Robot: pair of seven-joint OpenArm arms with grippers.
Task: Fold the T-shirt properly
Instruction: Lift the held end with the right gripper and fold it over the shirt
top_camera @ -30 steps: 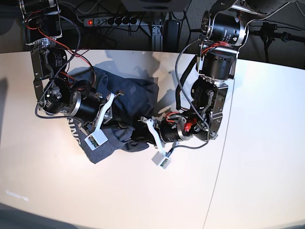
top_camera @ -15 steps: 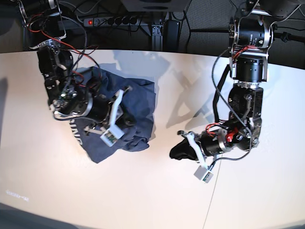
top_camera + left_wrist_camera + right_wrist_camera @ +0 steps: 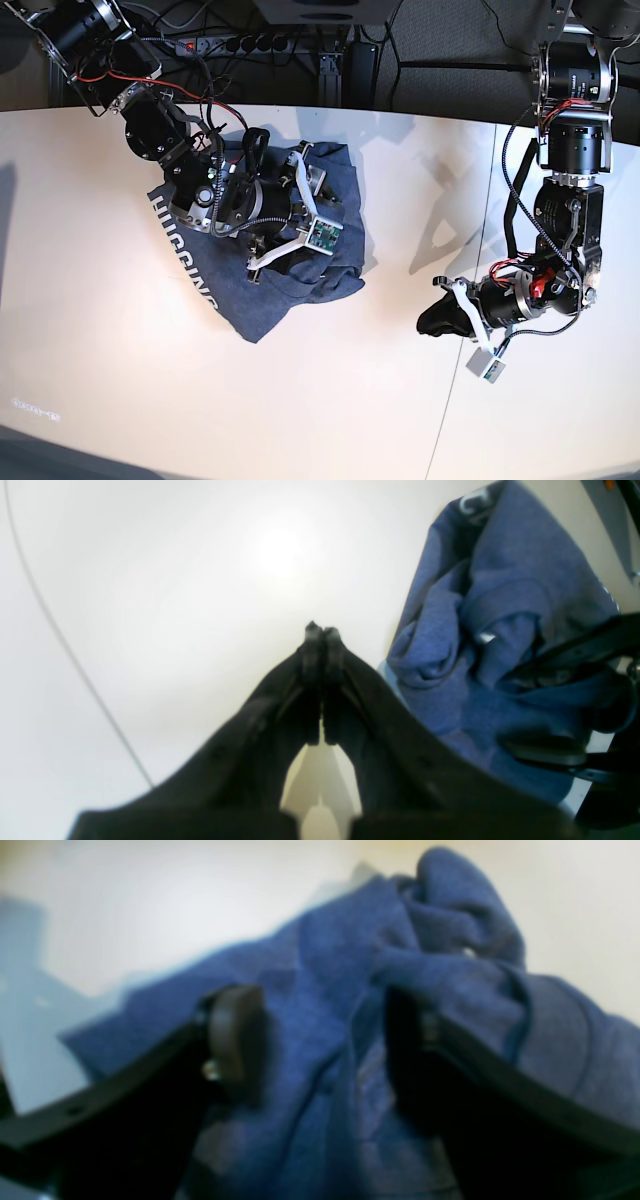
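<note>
The dark blue-grey T-shirt [image 3: 290, 270] lies crumpled on the white table [image 3: 120, 360] at left centre, with white lettering [image 3: 185, 255] along its left edge. My right gripper [image 3: 318, 205] hangs over the heap. In the right wrist view this gripper [image 3: 320, 1040] is open with folds of the shirt [image 3: 325, 965] between its fingers [image 3: 235, 1035]. My left gripper [image 3: 435, 318] is shut and empty, above bare table to the right of the shirt. In the left wrist view its tips [image 3: 322, 630] are pressed together, and the shirt [image 3: 500, 630] lies off to the right.
A seam [image 3: 455, 390] runs across the table on the right; in the left wrist view it [image 3: 75, 655] passes left of the gripper. A power strip [image 3: 235, 43] and cables lie behind the table's back edge. The right arm's body [image 3: 160, 130] stands over the shirt's far left.
The left gripper has pulled away from the shirt to the right, shut and empty. The right gripper has swung to the right over the shirt, and the heap has shifted right and changed shape.
</note>
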